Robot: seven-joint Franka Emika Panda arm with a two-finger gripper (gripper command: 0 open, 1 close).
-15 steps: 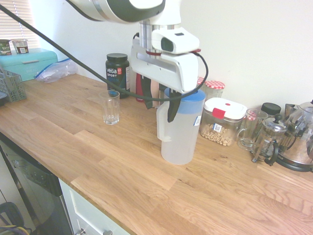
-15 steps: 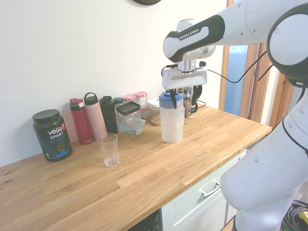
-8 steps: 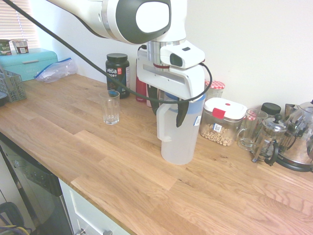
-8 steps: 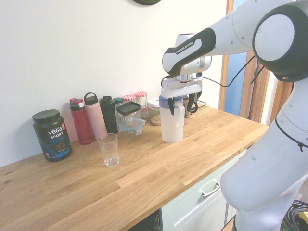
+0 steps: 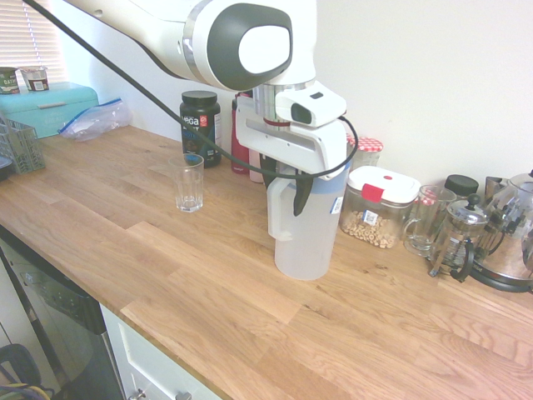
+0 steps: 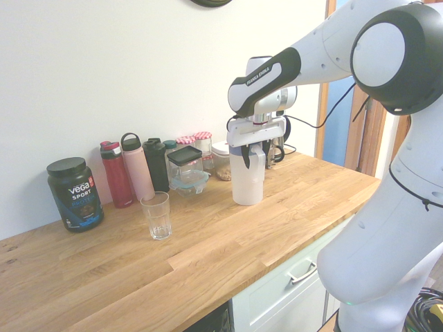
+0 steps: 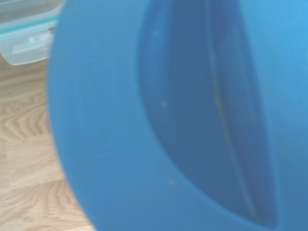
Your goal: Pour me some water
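Pitcher (image 5: 306,225): stood on the counter (image 5: 166,275), right of the glass (image 5: 188,182)
Gripper (image 5: 283,190): fingers spread astride the pitcher's handle
Handling: judged heavy, stiff, smooth; best gripped by the side handle (image 5: 275,208)

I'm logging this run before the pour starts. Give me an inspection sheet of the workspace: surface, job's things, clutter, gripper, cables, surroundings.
Surface: wooden counter, no spills seen.
Job's things: pitcher upright on the counter, blue lid on, handle towards the counter's front edge; the drinking glass stands apart from it and looks empty.
Clutter: protein tub, bottles, food jar and French press along the wall.
Gripper: gripper lowered over the pitcher's top, fingers spread at the lid and handle, not visibly clamped.
Cables: black cable loops from the arm around the gripper.
Surroundings: white wall, drawer fronts below the counter.
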